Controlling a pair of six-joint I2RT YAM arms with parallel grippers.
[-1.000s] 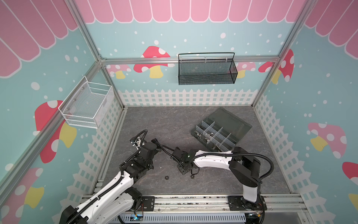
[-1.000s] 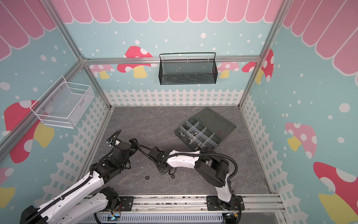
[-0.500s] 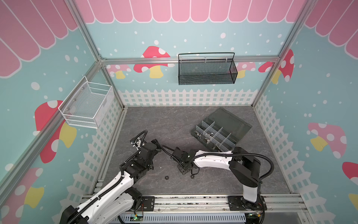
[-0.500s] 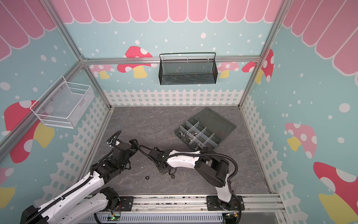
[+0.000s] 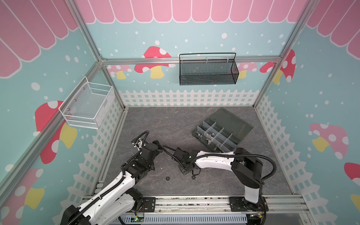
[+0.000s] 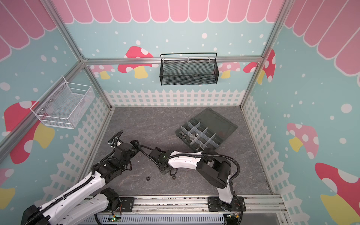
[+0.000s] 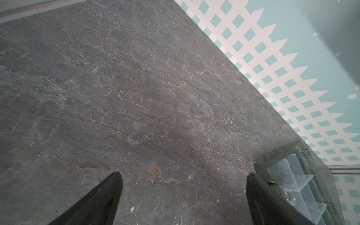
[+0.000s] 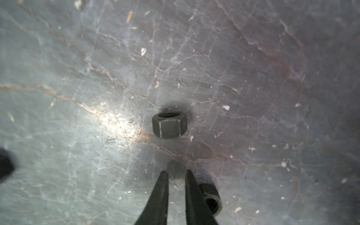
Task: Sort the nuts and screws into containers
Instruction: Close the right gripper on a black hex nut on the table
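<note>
The right gripper [image 8: 176, 171] keeps its jaws a narrow slit apart, with only grey floor [image 8: 253, 78] between them. A tipped black nut [image 8: 211, 198] lies just beside one finger, bore towards the camera, partly hidden behind it. Just ahead sits a flat black nut [image 8: 169, 124], bore upright. A dark blur [image 8: 4, 165] is cut off at the edge. The left gripper [image 7: 184, 178] gapes wide over bare floor near the organizer box [image 7: 288, 167].

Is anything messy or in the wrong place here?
Yes. A black nut lies loose on the table, outside the organizer box where it belongs. A second black nut lies right beside the right gripper, which holds nothing.
</note>
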